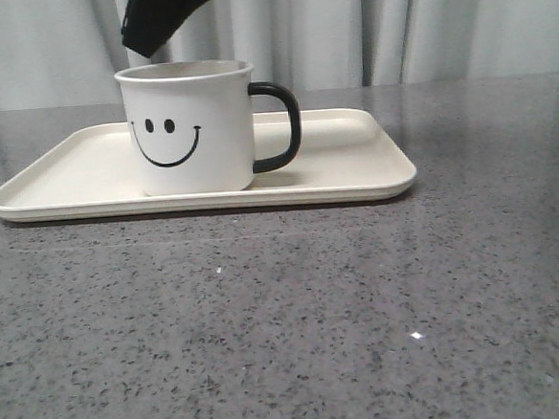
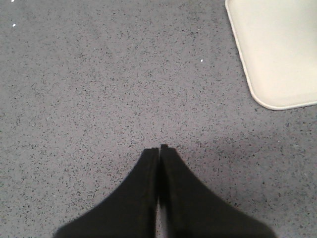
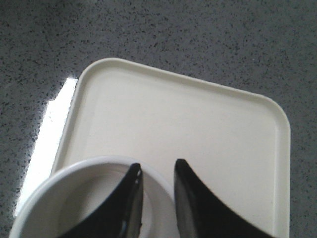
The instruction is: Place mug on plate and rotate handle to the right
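Observation:
The white mug [image 1: 192, 129] with a black smiley face stands upright on the left half of the cream plate [image 1: 353, 166]. Its black handle [image 1: 283, 123] points to the right. My right gripper [image 1: 146, 50] hangs just above the mug's back left rim, apart from it. In the right wrist view the right gripper [image 3: 156, 166] is open by a narrow gap, one finger over the mug's [image 3: 74, 173] inside and one outside the rim, above the plate [image 3: 198, 124]. My left gripper [image 2: 159, 147] is shut and empty over bare table, beside a corner of the plate [image 2: 277, 49].
The plate lies on a grey speckled table [image 1: 287, 314]. Pale curtains [image 1: 391, 19] hang behind the table's far edge.

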`<state>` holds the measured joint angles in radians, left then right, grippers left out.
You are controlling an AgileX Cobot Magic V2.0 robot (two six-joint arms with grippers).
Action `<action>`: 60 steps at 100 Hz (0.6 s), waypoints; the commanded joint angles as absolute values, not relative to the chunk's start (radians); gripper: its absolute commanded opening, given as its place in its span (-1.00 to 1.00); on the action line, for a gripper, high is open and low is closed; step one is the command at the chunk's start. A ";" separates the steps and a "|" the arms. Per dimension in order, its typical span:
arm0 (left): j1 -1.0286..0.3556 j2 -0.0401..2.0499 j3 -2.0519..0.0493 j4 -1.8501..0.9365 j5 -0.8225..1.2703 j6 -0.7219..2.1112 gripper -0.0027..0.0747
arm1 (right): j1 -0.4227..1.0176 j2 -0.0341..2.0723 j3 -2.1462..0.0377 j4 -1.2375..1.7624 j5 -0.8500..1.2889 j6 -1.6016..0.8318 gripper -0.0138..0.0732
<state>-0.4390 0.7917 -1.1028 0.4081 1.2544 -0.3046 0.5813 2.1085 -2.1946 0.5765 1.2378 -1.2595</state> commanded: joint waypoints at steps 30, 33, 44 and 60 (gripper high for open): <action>-0.444 0.789 -1.125 0.428 1.202 -0.312 -0.98 | 0.596 1.943 -2.228 0.627 1.325 -1.241 -0.25; -0.444 0.789 -1.125 0.428 1.200 -0.312 -0.98 | 0.596 1.928 -2.228 0.627 1.317 -1.231 -0.25; -0.444 0.789 -1.125 0.428 1.194 -0.312 -0.98 | 0.596 1.865 -2.228 0.626 1.282 -1.215 -0.25; -0.444 0.789 -1.125 0.428 1.175 -0.312 -0.98 | 0.578 1.776 -2.228 0.573 1.196 -1.141 -0.25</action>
